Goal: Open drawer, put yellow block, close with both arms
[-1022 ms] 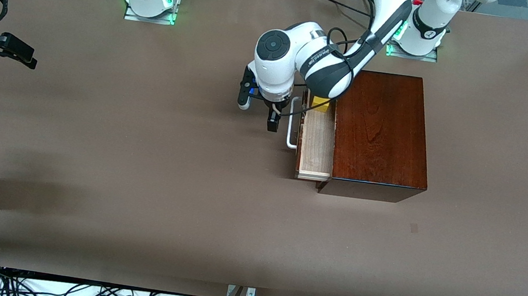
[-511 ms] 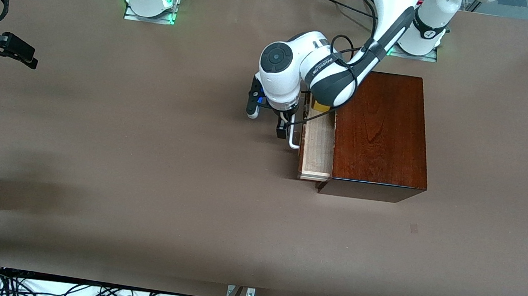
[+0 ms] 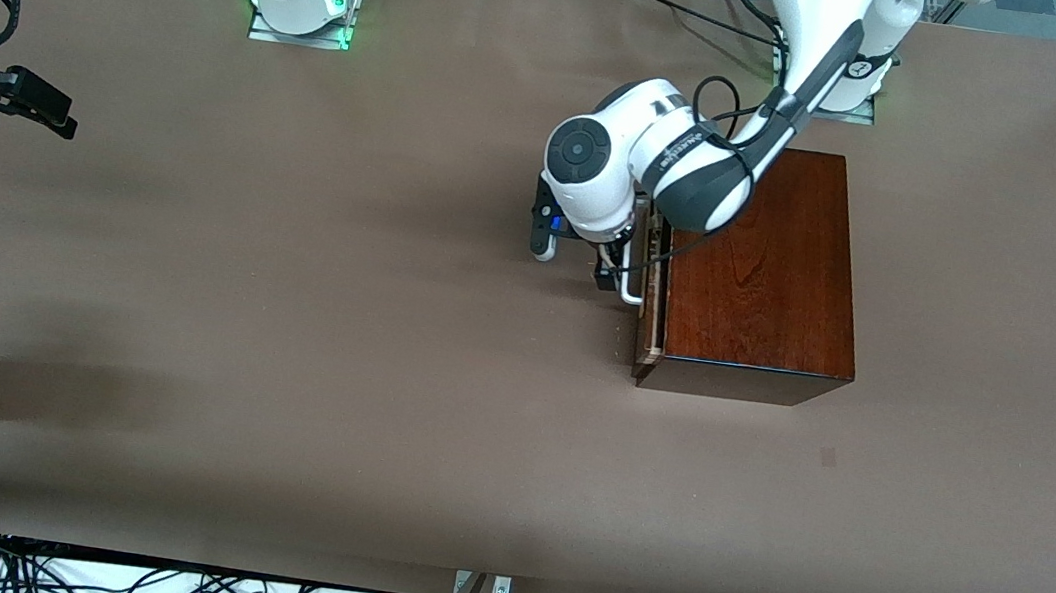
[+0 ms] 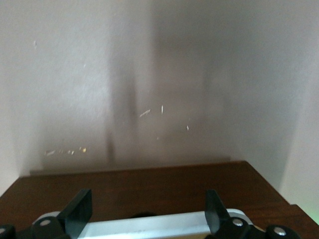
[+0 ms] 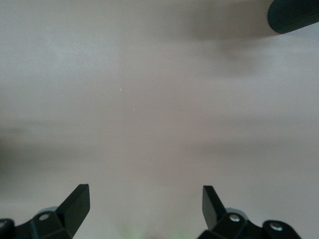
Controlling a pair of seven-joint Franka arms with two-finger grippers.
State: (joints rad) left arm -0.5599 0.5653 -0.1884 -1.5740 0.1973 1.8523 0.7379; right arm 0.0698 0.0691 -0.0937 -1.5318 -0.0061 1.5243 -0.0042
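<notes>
Left gripper (image 3: pixel 614 269) sits at the drawer (image 3: pixel 651 292) front, fingers spread w/ the white handle (image 4: pixel 149 225) lying between them; no pinch visible. The handle's long axis runs across the gap between the fingers. The drawer is nearly flush w/ the box (image 3: pixel 759 264); only a thin pale strip of tray shows. Judged: the remaining travel is a short push from the gripper straight toward the box.

Yellow block not visible; presumably inside the drawer, cannot confirm.

Right gripper (image 5: pixel 144 209) waits w/ fingers spread over bare worktop (image 3: pixel 285 307) at the right arm's end, well apart from the box. Left arm is the nearer of the 2.
</notes>
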